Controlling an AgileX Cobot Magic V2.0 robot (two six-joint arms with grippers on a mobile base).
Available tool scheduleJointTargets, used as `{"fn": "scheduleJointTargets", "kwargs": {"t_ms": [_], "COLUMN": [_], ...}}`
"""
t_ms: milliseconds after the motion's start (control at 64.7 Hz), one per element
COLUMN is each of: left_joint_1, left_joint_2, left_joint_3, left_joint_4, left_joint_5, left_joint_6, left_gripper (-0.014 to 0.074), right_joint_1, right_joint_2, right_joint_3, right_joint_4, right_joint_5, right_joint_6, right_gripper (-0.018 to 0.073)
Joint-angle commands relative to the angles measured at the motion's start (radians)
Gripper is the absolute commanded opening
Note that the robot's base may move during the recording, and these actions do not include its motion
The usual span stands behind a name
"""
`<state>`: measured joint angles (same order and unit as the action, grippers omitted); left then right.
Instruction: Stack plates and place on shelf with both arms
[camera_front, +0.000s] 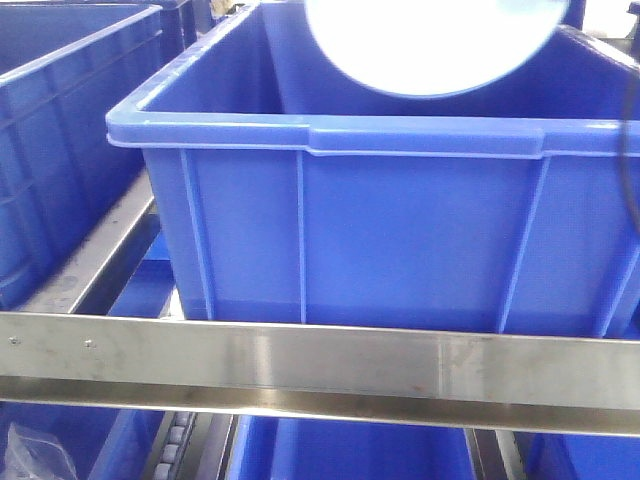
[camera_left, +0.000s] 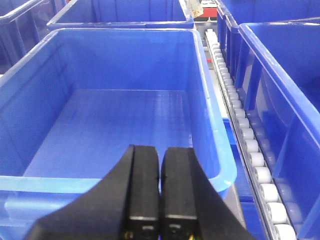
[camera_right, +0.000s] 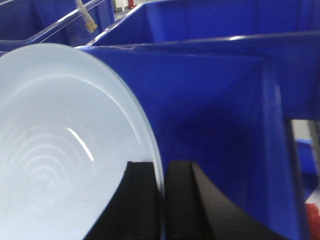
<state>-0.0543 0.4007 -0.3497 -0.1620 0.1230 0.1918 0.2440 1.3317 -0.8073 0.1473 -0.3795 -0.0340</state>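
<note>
A pale bluish-white plate (camera_right: 60, 145) with faint concentric rings is clamped by its rim between my right gripper's (camera_right: 161, 172) black fingers, one inside the dish and one behind it. In the front view the same plate (camera_front: 430, 45) hangs at the top over the open blue bin (camera_front: 330, 135). I cannot tell whether it is one plate or two stacked. My left gripper (camera_left: 160, 160) is shut and empty, with fingers pressed together, above the near rim of an empty blue bin (camera_left: 125, 110).
Blue plastic bins (camera_front: 60, 110) stand in rows on a steel shelf rail (camera_front: 320, 365). A white roller track (camera_left: 245, 135) runs between bins to the right of the left gripper. More blue bins (camera_right: 225, 20) stand behind the plate.
</note>
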Motion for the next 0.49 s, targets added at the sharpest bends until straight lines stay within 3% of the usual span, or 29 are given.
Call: {"fn": "scheduleJointTargets", "kwargs": {"t_ms": [0,108,479], "left_joint_1": [0.000,0.000,0.000], "left_joint_2": [0.008,0.008,0.008], "left_joint_3": [-0.032,-0.032,-0.032], "left_joint_4": [-0.009,-0.009,-0.009], "left_joint_5": [-0.086,-0.086,-0.086], "left_joint_6": [-0.003,-0.003,-0.003], "left_gripper": [0.0082,0.0082,0.0082], "right_joint_1": [0.007,0.007,-0.001], "right_joint_2": [-0.003,0.003,-0.037], "right_joint_3": [-0.064,-0.070,-0.064], "right_joint_4": [-0.004,-0.004,-0.004], "right_joint_5": [-0.103,-0.082,-0.054], "right_joint_6": [0.015,0.015,0.003], "right_gripper": [0.0253,0.0314,0.0306]}}
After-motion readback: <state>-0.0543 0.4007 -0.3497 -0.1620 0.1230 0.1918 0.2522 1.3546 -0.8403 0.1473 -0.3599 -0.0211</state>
